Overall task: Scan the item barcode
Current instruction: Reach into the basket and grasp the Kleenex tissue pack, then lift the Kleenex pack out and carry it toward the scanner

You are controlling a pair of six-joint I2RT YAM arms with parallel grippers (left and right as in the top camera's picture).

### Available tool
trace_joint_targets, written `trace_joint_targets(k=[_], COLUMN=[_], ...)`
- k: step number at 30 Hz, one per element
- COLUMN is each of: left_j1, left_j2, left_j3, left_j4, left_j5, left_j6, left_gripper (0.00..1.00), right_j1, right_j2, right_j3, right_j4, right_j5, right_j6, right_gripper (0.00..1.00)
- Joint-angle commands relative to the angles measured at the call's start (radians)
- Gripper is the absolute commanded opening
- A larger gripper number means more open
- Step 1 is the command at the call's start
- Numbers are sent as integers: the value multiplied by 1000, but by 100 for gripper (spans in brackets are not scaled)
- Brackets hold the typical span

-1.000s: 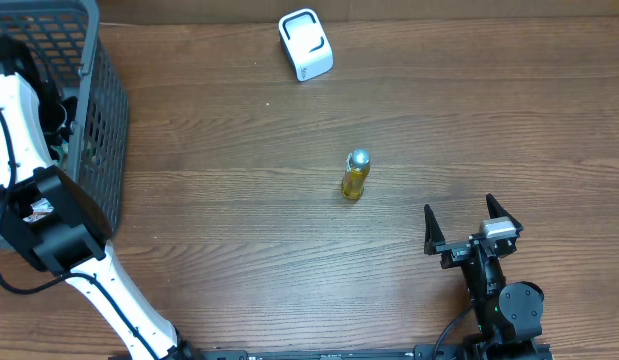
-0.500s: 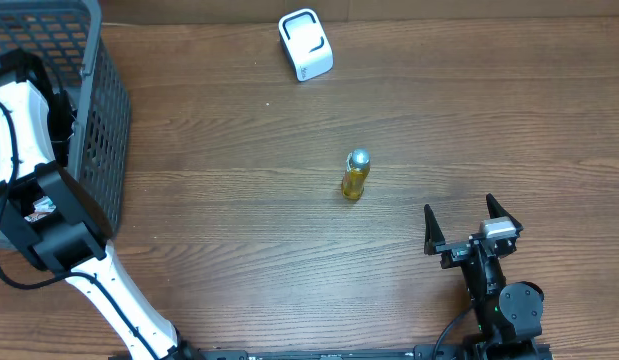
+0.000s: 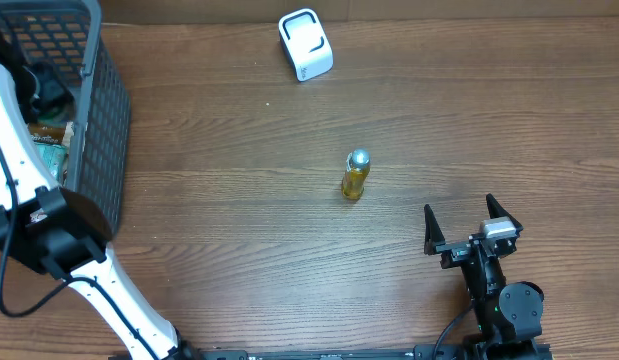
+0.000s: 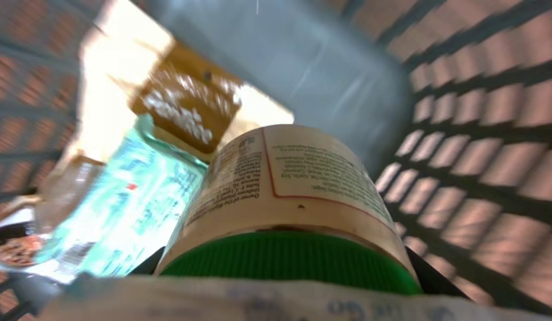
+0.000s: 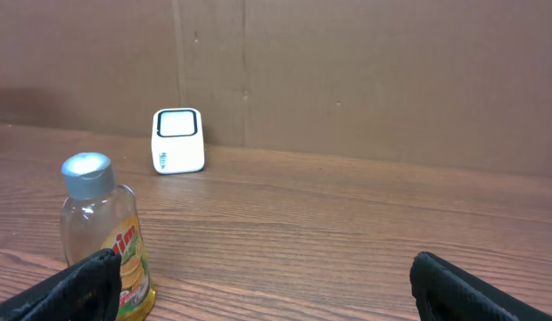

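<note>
- The table (image 3: 239, 250) carries everything. The barcode scanner (image 3: 306, 44) stands at its 12 o'clock edge, well apart from the basket.
- The wire basket (image 3: 99, 130) sits at 10 o'clock, and the left arm (image 3: 14, 130) is rising out of it, above the packets.
- The item in hand looks to be the green-capped jar (image 4: 293, 192), already lifted off the basket's floor. It fills the left wrist view, and the left claw (image 4: 292, 267) straddles its cap.
- The left claw's jaws already hold the jar. The grip should stay firm while lifting, since a smooth round cap may slip or twist.
- The lift should go straight up past the basket wall. Then the jar should be turned so that its printed label faces the scanner at 12 o'clock. No barcode shows on the side in view.
- The right claw (image 3: 460, 208) rests at 5 o'clock, spread wide and holding nothing.
- The dish soap bottle (image 3: 355, 176) stands upright near the centre. The carry should pass at 11 o'clock to avoid it.
</note>
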Motion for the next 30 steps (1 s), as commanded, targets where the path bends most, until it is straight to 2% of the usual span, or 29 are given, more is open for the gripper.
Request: trace_joint_targets(k=[1, 10, 17, 20, 24, 30], left_j1=[-10, -50, -187, -283, -439, -604], left_j2=[-132, -308, -356, -355, -355, -355], left_j3=[117, 130, 130, 125, 118, 87], left_j4=[-19, -43, -143, -187, -191, -194], left_j5=[60, 140, 161, 161, 161, 161], left_j6=[-68, -137, -134, -82, 77, 267], left_gripper=[45, 41, 41, 40, 41, 41], right_j1=[-3, -3, -3, -3, -3, -3], right_j2=[-7, -7, -7, -7, -7, -7], right_j3=[-11, -11, -11, -11, -11, -11], right_j4=[2, 2, 2, 2, 2, 2], right_j5=[10, 10, 10, 10, 10, 10], right_j6=[-4, -4, -4, -4, -4, -4], right_gripper=[100, 100, 100, 100, 100, 100])
